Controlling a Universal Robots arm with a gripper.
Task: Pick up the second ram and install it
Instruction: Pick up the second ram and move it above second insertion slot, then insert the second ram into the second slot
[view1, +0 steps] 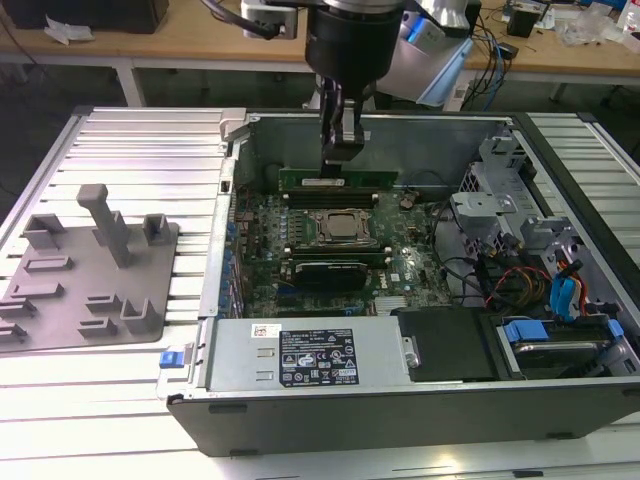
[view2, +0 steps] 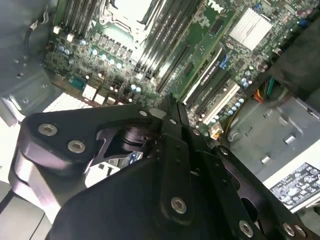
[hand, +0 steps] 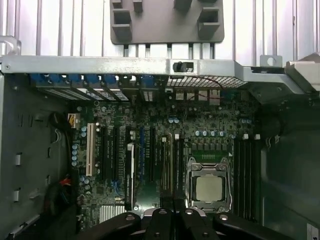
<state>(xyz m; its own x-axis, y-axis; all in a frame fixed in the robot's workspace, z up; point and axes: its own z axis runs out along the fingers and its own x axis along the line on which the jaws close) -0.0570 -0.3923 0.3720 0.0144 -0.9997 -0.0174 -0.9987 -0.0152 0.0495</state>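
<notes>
A Universal Robots arm reaches into an open desktop computer case (view1: 380, 405). Its gripper (view1: 340, 160) hangs over the bank of memory slots on the near side of the processor socket (view1: 338, 226). The fingers are drawn close together at the top edge of the second ram (view1: 370, 179) and appear to pinch it near its middle. The green stick stands on edge and runs from the exterior view's left to its right, along the slots and parallel to the socket's near edge. Whether its lower edge sits fully in a slot cannot be told.

In both wrist views the gripper (hand: 172, 217) (view2: 172, 107) points down at the motherboard (hand: 150, 150), beside the processor socket (hand: 209, 187). The grey holder plate (view1: 90, 270) lies outside the case on the ribbed table (view1: 140, 150), at the exterior view's left, and carries no stick.

Seating the stick well looks to depend on keeping it upright and square to one slot along its whole length, so that both ends go down together. A grip at the middle suits a straight downward push. A tilt toward either end would likely leave one corner proud or jam it against a neighbouring slot. Firm, even pressure seems wiser than a quick shove onto the board.
</notes>
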